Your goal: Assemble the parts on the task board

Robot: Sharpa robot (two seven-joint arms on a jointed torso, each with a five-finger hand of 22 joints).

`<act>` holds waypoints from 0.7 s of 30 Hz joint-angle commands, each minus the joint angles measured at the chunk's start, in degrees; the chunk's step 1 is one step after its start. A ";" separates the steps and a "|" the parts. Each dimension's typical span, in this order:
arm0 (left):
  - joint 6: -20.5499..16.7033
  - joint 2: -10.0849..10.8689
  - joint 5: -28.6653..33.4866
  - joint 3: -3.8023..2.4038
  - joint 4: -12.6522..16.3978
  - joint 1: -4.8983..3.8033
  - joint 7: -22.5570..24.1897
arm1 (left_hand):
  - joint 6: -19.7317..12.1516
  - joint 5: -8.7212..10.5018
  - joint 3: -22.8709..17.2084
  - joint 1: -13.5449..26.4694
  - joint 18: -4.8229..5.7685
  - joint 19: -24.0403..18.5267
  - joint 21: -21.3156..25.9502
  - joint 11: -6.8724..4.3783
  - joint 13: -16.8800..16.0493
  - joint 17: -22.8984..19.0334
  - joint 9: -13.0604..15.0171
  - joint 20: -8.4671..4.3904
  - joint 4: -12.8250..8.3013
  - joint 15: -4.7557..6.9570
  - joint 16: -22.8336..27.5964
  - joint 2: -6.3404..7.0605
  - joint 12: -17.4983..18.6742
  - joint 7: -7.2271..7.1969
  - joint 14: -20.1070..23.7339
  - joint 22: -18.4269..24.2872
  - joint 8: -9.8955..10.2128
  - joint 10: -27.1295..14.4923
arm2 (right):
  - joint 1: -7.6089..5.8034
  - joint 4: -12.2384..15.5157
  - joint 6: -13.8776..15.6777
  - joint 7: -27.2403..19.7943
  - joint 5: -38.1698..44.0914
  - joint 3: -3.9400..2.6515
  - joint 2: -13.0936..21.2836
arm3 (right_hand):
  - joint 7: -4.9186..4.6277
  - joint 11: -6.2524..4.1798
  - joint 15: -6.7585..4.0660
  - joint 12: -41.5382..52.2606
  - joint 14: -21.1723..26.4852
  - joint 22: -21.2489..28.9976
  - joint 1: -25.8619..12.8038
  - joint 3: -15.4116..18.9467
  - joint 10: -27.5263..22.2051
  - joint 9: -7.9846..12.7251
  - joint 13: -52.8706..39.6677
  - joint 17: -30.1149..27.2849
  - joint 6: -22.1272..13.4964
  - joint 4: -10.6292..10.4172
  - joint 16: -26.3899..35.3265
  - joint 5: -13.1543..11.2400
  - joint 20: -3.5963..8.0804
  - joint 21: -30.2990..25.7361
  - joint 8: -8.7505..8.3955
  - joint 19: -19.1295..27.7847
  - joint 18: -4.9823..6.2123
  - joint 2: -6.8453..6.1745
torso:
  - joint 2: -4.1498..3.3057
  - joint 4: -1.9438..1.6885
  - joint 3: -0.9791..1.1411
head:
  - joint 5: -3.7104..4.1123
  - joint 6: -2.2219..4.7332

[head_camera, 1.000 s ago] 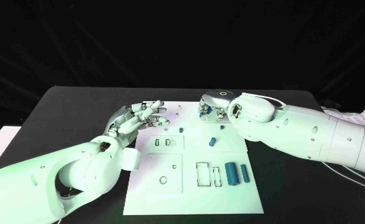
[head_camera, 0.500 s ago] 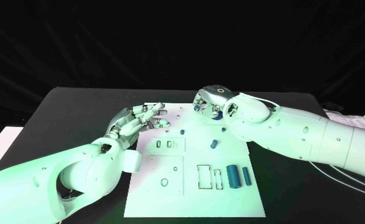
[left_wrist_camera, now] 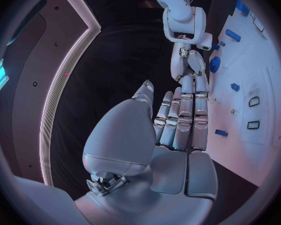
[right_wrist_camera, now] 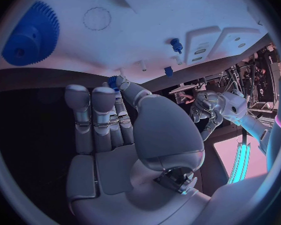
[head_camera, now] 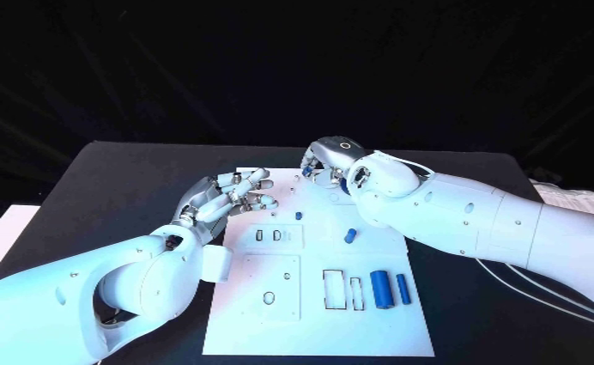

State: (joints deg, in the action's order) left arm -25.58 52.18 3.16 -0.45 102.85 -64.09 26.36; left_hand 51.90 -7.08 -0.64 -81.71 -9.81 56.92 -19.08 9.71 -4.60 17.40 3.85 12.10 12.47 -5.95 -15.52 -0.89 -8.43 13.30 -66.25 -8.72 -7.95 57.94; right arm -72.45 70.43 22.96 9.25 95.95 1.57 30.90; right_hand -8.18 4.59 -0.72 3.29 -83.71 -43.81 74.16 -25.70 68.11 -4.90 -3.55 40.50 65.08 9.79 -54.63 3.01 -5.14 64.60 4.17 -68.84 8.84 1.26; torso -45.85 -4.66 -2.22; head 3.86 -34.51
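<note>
The white task board (head_camera: pixel 322 322) lies mid-table. My right hand (head_camera: pixel 330 157) hovers at the board's far edge with a small blue gear held between its thumb and fingers. A blue gear (right_wrist_camera: pixel 31 35) lies on the board just beside it, partly hidden under the hand (head_camera: pixel 339 179). My left hand (head_camera: pixel 229 197) is at the board's left edge, fingers (left_wrist_camera: pixel 178 120) stretched out, holding nothing. A thick and a thin blue cylinder (head_camera: pixel 380 286) lie side by side at the near right. A short blue cylinder (head_camera: pixel 350 234) and a small blue peg (head_camera: pixel 299 215) sit mid-board.
The board has a rectangular slot (head_camera: pixel 334 286), an oval hole (head_camera: pixel 269 298) and two small slots (head_camera: pixel 266 234). Black table (head_camera: pixel 124 176) surrounds it. My right forearm (head_camera: pixel 495 219) lies across the board's far right corner, with a white cable (head_camera: pixel 532 289) beyond.
My right hand has moved left and a little further away along the board's far edge. The left hand has stayed about where it was.
</note>
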 commanded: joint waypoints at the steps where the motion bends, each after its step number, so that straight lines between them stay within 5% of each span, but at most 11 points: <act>1: 1.17 -0.12 0.08 -0.05 0.08 -0.11 0.14 | -0.22 -0.24 0.10 -0.04 -0.48 -0.29 0.36 0.03 0.07 0.10 -0.05 0.01 -0.21 -0.12 0.02 -0.32 0.20 0.04 0.33 0.07 0.30 -0.26 | 0.02 -0.33 0.59 -0.68 -0.45 -0.01 -0.50 | -0.04 0.00 0.19 0.28 0.03 0.00 0.18 -1.37 -0.43 -0.10 -0.11 -0.02 -0.40 -0.92 -0.24 0.15 -0.10 0.28 -0.10 0.32 -0.29 -0.53 | -0.05 0.06 -0.04 | -0.10 -0.13; 21: 1.17 -0.32 0.08 -0.05 -0.24 -0.19 -0.04 | -0.26 -0.24 0.11 -0.09 -0.49 -0.29 0.35 0.04 0.08 0.21 -0.05 0.02 -0.28 -0.12 -0.03 -0.36 0.23 0.05 0.35 0.07 0.33 -0.31 | 0.22 -0.50 -0.54 -0.89 -0.20 0.00 -1.76 | -0.10 0.06 0.26 0.34 0.04 -0.19 -0.10 -1.51 -0.50 -0.13 -0.14 0.19 -0.41 -1.24 -0.49 0.21 -0.19 0.48 -0.14 0.40 -0.31 -0.98 | -0.16 0.05 -0.05 | -0.43 -0.52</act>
State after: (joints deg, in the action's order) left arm -25.55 51.96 3.18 -0.44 102.57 -64.19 26.14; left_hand 51.90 -7.08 -0.64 -81.71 -9.81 56.92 -19.08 9.71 -4.61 17.55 3.85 12.10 12.47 -5.95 -15.52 -0.89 -8.43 13.30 -66.26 -8.73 -7.95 57.95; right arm -72.26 69.96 23.03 8.74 95.23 1.58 29.24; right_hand -8.40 4.89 -0.72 3.47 -83.71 -43.93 74.06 -26.96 67.82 -4.98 -3.68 40.62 64.83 8.52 -54.86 2.94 -5.15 64.84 3.72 -68.83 8.84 0.70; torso -45.99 -4.61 -2.25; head 3.40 -35.01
